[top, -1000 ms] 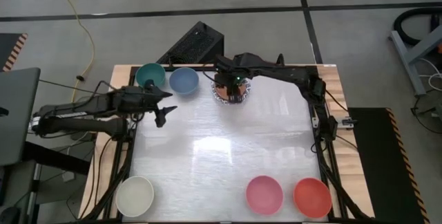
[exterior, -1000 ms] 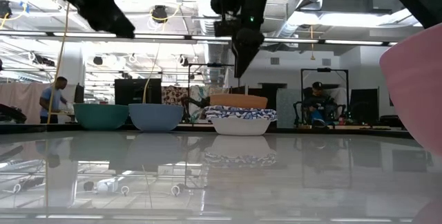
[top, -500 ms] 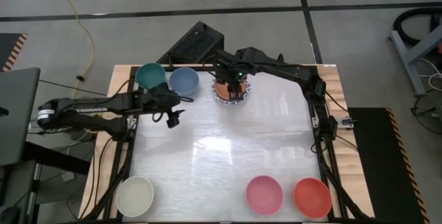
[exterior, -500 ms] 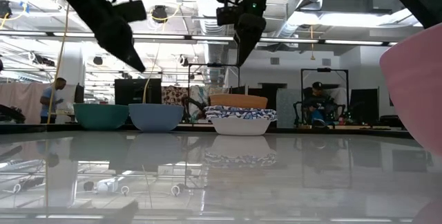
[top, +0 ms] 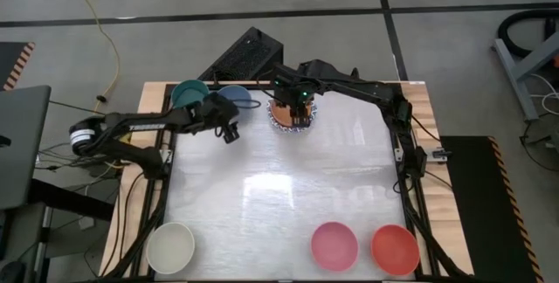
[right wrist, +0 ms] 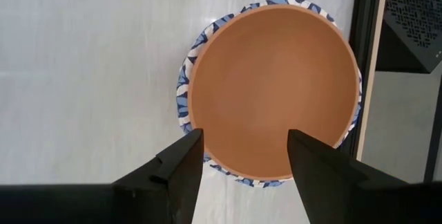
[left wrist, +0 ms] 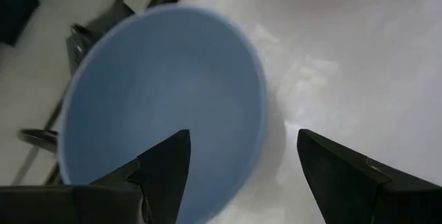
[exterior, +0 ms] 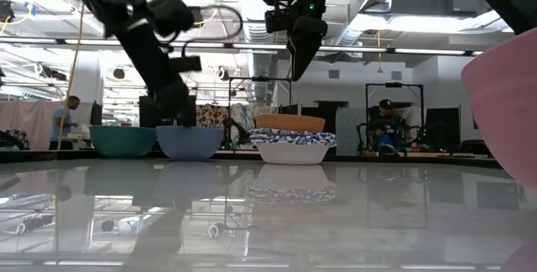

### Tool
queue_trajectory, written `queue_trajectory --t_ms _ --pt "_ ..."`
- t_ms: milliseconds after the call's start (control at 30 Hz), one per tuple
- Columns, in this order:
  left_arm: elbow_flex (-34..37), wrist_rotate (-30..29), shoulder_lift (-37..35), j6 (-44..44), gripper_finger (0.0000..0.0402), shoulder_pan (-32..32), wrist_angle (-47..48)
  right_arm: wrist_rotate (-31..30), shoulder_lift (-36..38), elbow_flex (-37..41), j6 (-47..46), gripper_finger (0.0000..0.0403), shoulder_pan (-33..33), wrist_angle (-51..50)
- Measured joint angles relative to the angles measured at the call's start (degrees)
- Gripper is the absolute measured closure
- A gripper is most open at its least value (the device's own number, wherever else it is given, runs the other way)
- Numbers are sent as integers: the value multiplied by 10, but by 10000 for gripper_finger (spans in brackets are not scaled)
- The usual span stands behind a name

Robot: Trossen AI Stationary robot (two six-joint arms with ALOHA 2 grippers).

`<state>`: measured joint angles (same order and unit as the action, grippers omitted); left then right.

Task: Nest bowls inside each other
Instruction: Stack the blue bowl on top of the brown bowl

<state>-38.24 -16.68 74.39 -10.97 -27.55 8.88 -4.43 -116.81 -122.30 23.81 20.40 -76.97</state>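
Note:
A blue bowl [top: 236,97] and a teal bowl [top: 186,94] stand side by side at the table's far edge. My left gripper [top: 231,132] hangs open and slanting down just over the blue bowl [left wrist: 166,92]. One finger is over the bowl's hollow and the other over the table, with the rim [left wrist: 261,124] below the gap. An orange bowl [right wrist: 276,86] sits nested in a stack of white bowls with blue patterned rims [exterior: 292,150]. My right gripper [exterior: 298,66] stands open above the orange bowl, pointing down and well clear of it.
A cream bowl [top: 170,246] stands at the near left corner. A pink bowl [top: 334,245] and a red bowl [top: 395,249] stand at the near right. The wide white middle of the table [top: 288,187] lies between them. People show in the room behind.
My left gripper has swung toward the table's far edge and to the right, sunk and tipped downward, coming over the blue bowl's rim. My right gripper has risen a little above the orange bowl. Both have stayed open. No bowl has moved.

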Motion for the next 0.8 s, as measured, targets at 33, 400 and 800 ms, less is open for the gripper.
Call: queue_trajectory --t_ms 33,400,800 --pt "0 4 10 0 146 -8 -6 0 0 0 0 175 0 -1" --pt "0 14 104 -14 214 -41 -19 0 0 0 -4 175 0 -6" --pt "0 34 72 0 398 -1 -18 0 0 0 -74 175 18 -9"
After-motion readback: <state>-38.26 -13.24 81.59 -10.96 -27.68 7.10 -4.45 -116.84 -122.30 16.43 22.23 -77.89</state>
